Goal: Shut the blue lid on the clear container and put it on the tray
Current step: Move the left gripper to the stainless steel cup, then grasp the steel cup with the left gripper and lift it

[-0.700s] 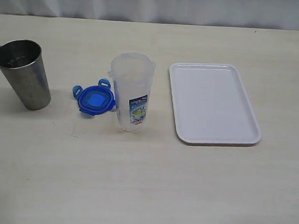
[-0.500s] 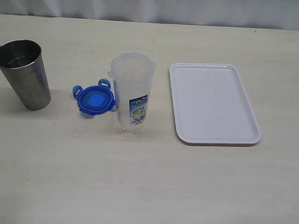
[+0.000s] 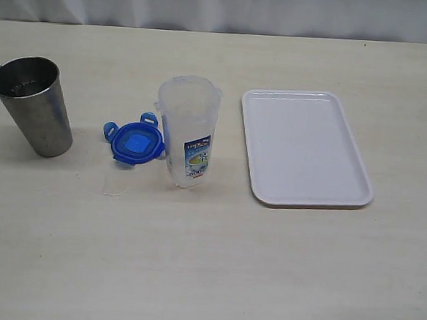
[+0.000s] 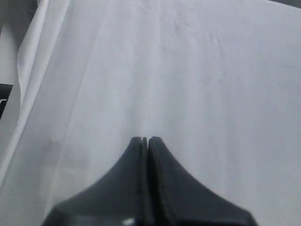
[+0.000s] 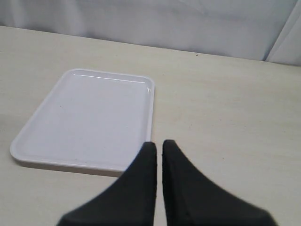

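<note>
The clear container [image 3: 188,131] stands upright and uncovered in the middle of the table, its blue-and-white label facing the exterior view. The blue lid [image 3: 134,142] lies flat on the table just left of it, touching or nearly touching its base. The white tray [image 3: 304,147] lies to the right with nothing on it, and shows in the right wrist view too [image 5: 87,120]. Neither arm appears in the exterior view. My left gripper [image 4: 145,139] is shut with nothing in it, facing white cloth. My right gripper [image 5: 159,144] is shut and holds nothing, well short of the tray.
A grey metal cup [image 3: 34,106] stands upright at the far left of the table. A white cloth backdrop [image 3: 224,7] runs along the table's far edge. A small clear film scrap [image 3: 116,186] lies in front of the lid.
</note>
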